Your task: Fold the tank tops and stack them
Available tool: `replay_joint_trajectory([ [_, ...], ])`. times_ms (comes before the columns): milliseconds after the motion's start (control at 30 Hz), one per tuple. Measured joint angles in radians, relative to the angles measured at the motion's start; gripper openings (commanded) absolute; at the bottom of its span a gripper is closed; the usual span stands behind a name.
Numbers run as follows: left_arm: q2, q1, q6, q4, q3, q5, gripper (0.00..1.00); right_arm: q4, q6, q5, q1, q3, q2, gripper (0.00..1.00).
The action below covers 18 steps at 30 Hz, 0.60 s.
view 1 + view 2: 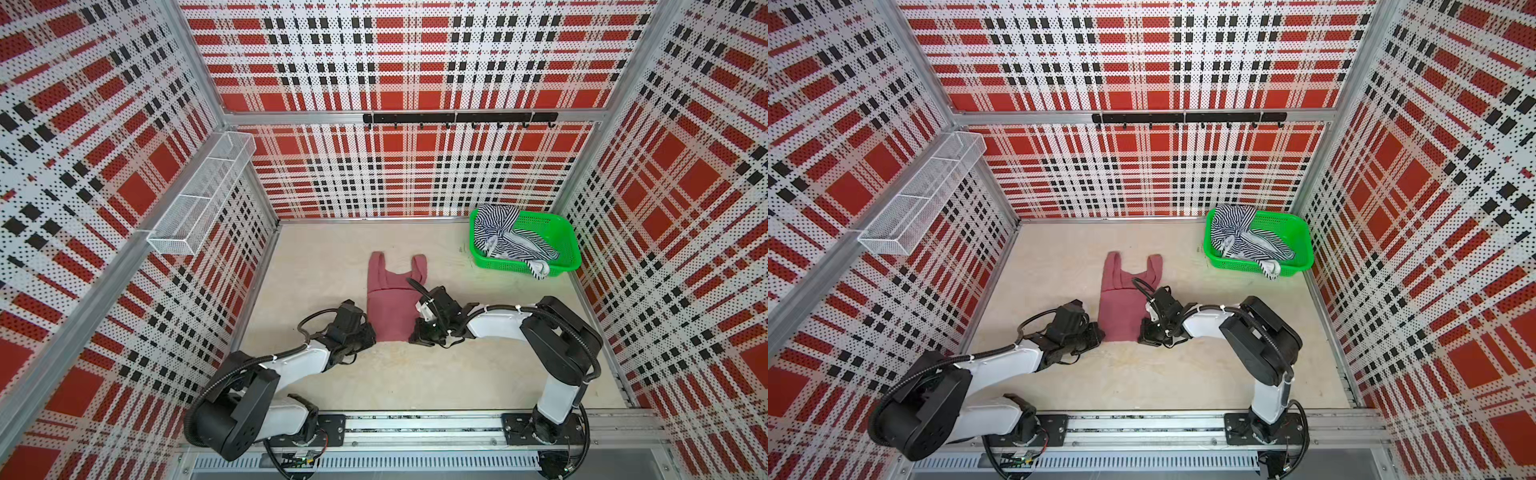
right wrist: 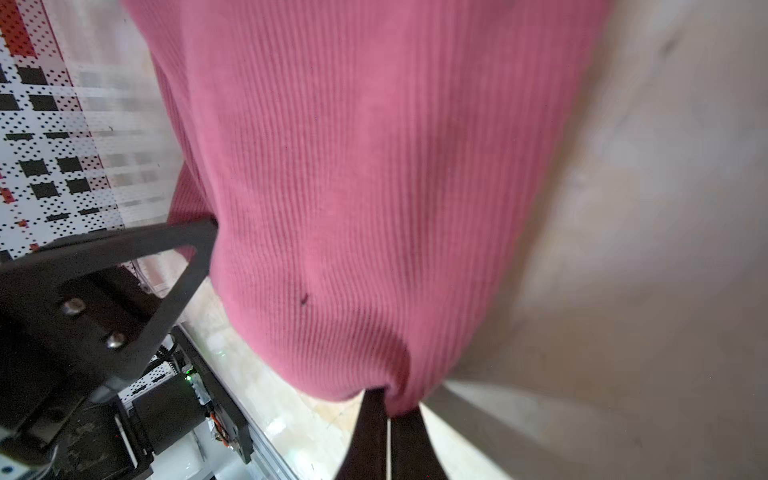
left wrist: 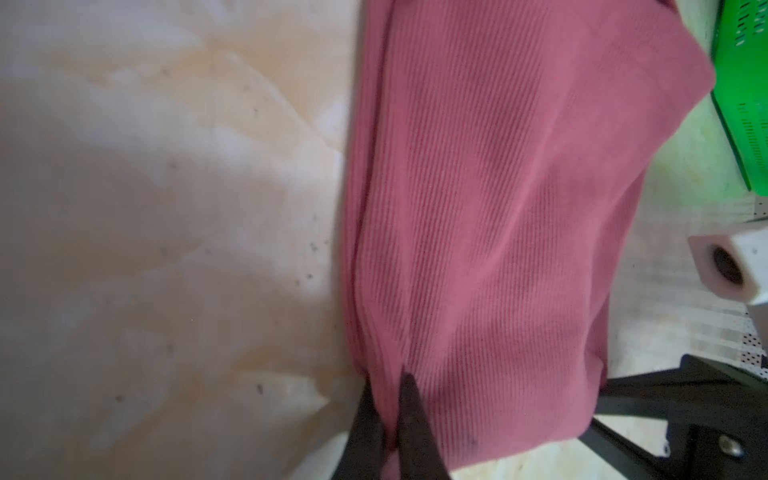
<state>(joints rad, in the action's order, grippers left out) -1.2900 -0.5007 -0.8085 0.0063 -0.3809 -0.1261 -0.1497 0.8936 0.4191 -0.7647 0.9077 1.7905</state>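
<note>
The left hand (image 3: 388, 409) and right hand (image 2: 389, 405) each clamp a hem corner of the rose tank top (image 1: 392, 307) on the surface (image 1: 415, 374); the striped tank top (image 1: 500, 235) lies in the basket (image 1: 570, 245).

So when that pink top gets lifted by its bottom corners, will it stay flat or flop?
Probably flop: the top is thin ribbed knit, puckering where the jaws pinch it. Likely light, and the straps should trail last.

Rose tank top (image 1: 390, 307) flat on table (image 1: 332, 257); striped top (image 1: 498, 232) crumpled in basket (image 1: 571, 253).
</note>
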Motion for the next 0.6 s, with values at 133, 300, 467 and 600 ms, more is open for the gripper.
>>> replay_joint_trajectory([
  [133, 0.040, -0.006, -0.014, -0.070, 0.000, 0.014, 0.09, -0.084, -0.042, -0.016, 0.021, -0.002, -0.040, 0.00],
  [300, 0.077, -0.005, -0.020, -0.114, -0.005, 0.017, 0.47, -0.164, -0.090, -0.031, 0.046, -0.002, -0.079, 0.00],
  [467, 0.124, -0.018, -0.057, -0.133, 0.014, 0.018, 0.51, -0.192, -0.111, -0.034, 0.053, -0.002, -0.084, 0.00],
  [600, 0.163, -0.047, -0.106, -0.134, 0.042, 0.022, 0.46, -0.198, -0.119, -0.034, 0.053, -0.002, -0.084, 0.00],
])
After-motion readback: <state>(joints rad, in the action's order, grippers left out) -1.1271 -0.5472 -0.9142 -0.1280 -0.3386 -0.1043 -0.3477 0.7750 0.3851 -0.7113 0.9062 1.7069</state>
